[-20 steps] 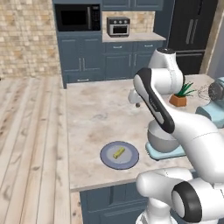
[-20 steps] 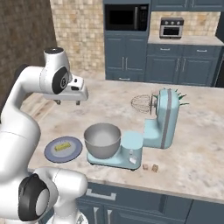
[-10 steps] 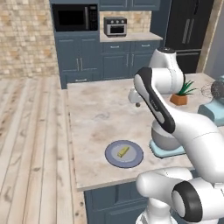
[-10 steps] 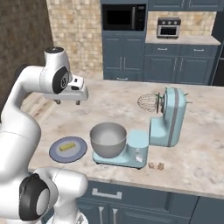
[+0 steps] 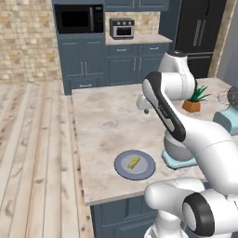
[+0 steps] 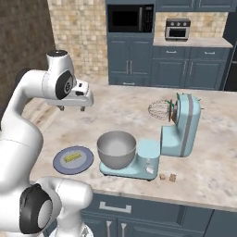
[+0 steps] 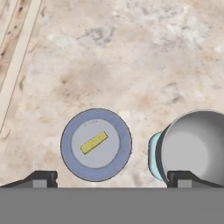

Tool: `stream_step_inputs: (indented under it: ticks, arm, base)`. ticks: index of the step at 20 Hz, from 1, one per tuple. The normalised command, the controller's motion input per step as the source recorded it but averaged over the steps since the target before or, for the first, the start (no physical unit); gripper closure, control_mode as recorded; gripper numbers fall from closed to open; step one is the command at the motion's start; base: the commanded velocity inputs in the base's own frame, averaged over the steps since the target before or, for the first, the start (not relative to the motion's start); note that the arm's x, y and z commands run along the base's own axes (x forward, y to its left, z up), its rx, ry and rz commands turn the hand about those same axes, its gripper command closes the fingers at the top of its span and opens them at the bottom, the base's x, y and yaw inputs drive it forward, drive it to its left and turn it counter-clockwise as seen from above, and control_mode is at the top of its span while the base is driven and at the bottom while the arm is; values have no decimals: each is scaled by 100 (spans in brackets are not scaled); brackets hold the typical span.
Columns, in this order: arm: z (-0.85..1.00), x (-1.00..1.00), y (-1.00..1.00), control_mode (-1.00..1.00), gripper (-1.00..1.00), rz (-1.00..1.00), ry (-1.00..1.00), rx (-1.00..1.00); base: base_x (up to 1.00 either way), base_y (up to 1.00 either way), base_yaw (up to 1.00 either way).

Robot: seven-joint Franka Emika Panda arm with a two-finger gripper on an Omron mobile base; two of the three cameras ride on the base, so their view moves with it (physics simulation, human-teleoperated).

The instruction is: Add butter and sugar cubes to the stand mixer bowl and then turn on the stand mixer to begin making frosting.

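The yellow butter (image 5: 134,161) (image 6: 71,157) (image 7: 94,142) lies on a flat blue-grey plate (image 5: 122,168) (image 6: 60,164) (image 7: 70,153) near the counter's front edge. Right of the plate, the grey metal stand mixer bowl (image 6: 116,148) (image 7: 192,148) sits empty on the base of the light blue stand mixer (image 6: 183,125), whose head is tilted up with the whisk raised. Two sugar cubes (image 6: 163,176) rest on the counter in front of the mixer. My gripper (image 6: 71,109) (image 5: 145,110) (image 7: 113,178) hangs open high above the counter, behind the plate, holding nothing.
A potted plant (image 5: 194,101) stands at the back of the marble island (image 6: 217,162). Dark blue cabinets with a microwave (image 6: 130,17) and a toaster oven (image 6: 177,29) line the far wall. Wooden floor (image 5: 32,153) lies left of the island.
Both base views have shifted a little, so the counter with its things sits slightly further right and the far wall slightly further left. The arm keeps its pose and the gripper stays open. Nothing on the counter has moved.
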Motion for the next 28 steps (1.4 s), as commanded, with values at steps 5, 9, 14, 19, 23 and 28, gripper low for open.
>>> stream_step_inputs:
  ticks: [5, 9, 14, 19, 23, 28]
  arm:
    - [0, 0, 0, 100, -100, 0, 0, 0]
    - [0, 0, 0, 100, -100, 0, 0, 0]
    - [-13, 16, 0, -100, -100, 4, 0, 0]
    - [-82, -5, 50, -100, -100, 2, 12, -5]
    - [-91, -15, 59, -100, -100, -15, 18, -1]
    - [-58, -27, 18, -100, -100, -40, 9, 2]
  base:
    - [100, 0, 1]
    - [100, 0, 6]
    - [58, 0, 5]
    - [0, 0, 0]
    - [0, 0, 0]
    - [0, 0, 0]
